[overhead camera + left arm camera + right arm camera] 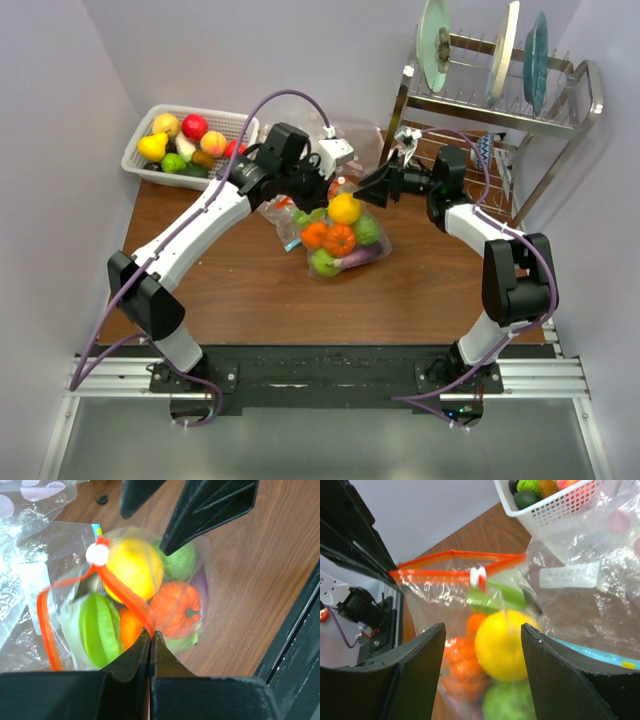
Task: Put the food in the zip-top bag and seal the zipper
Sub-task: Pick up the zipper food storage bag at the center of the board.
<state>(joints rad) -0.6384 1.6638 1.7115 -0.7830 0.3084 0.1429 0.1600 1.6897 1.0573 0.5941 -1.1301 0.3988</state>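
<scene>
Top external view: you find the zip-top bag (pixel 340 250) hanging from the left pincer between the two arms. Every place below is given from this bag.
Food (pixel 135 567): glossy pieces packed inside the bag. A yellow fruit lies nearest the mouth, with an orange pumpkin and a ribbed green fruit pressed against it.
Zipper (pixel 450 562): orange-red strip along the bag's mouth. Its two sides stand apart, so you have an unsealed mouth.
Slider (pixel 97 554): white tab on the zipper, just beside the yellow fruit.
Left pincer (pixel 151 636): at the bag's mouth on the left side, fingers pressed together and pinching the zipper.
Right pincer (pixel 482 627): at the bag's right side near the mouth, fingers partly open. You cannot tell whether they touch the plastic.
Basket (pixel 232 122): white, holding more fruit, beyond the bag to its left and well apart.
Second clear bag (pixel 590 580): blue-green strip, lying just behind the zip-top bag.
Dish rack (pixel 560 110): beyond the bag to its right, plates upright in it.
</scene>
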